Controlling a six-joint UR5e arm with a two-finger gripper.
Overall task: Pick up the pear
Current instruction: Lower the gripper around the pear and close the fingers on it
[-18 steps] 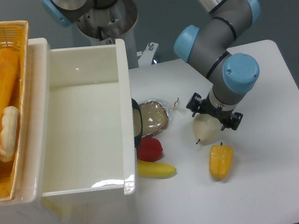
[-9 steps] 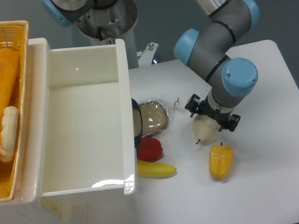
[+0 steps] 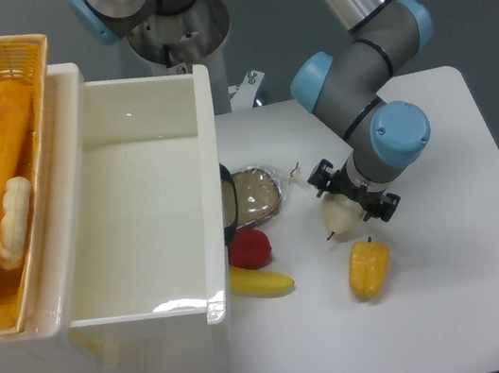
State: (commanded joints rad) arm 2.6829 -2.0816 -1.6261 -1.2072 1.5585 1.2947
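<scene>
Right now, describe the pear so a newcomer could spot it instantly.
On the white table, right of the big white bin, find the gripper. The pear sits directly under it: pale cream and glossy, unlike the orange-yellow pepper just below or the yellow banana to the left.

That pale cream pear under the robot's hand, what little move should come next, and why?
Probably closing the fingers on the pear. The hand sits down over the pale cream, glossy pear, not gripping it yet, its fingers still open. The pear seems to rest on the white table, with the orange-yellow bell pepper close by.

Lab — robot arm (image 3: 358, 63), white table (image 3: 458, 286), toy food.
</scene>
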